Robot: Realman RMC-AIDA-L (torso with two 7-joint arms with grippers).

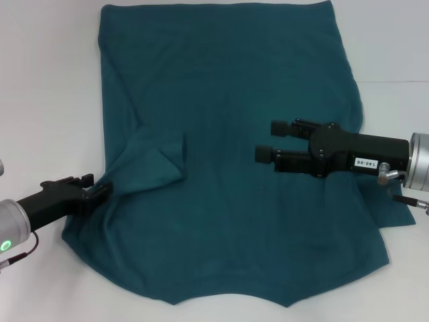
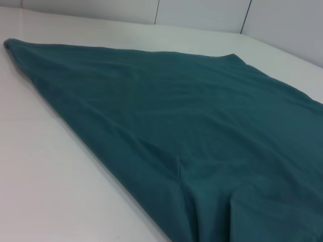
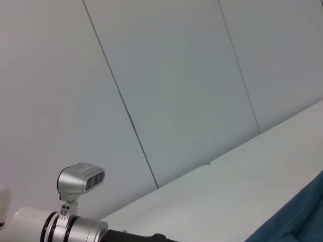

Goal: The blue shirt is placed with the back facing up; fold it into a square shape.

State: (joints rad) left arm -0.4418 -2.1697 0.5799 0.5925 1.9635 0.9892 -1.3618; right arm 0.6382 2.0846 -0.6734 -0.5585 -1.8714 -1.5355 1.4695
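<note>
The blue shirt (image 1: 234, 107) lies spread over the white table, plain teal. One flap (image 1: 157, 161) on its left side is folded inward and creased. My left gripper (image 1: 99, 191) sits at the shirt's left edge, fingers still open but closing on the bunched cloth there. The right gripper (image 1: 268, 140) hovers over the shirt's right half, pointing left, its two fingers apart and nothing between them. The left wrist view shows the blue shirt (image 2: 192, 126) stretching away across the table. A corner of the blue shirt (image 3: 298, 222) shows in the right wrist view.
White table (image 1: 40, 100) surrounds the shirt on the left and right. A grey panelled wall (image 3: 176, 91) stands behind the table. My left arm's silver wrist (image 3: 75, 222) shows in the right wrist view.
</note>
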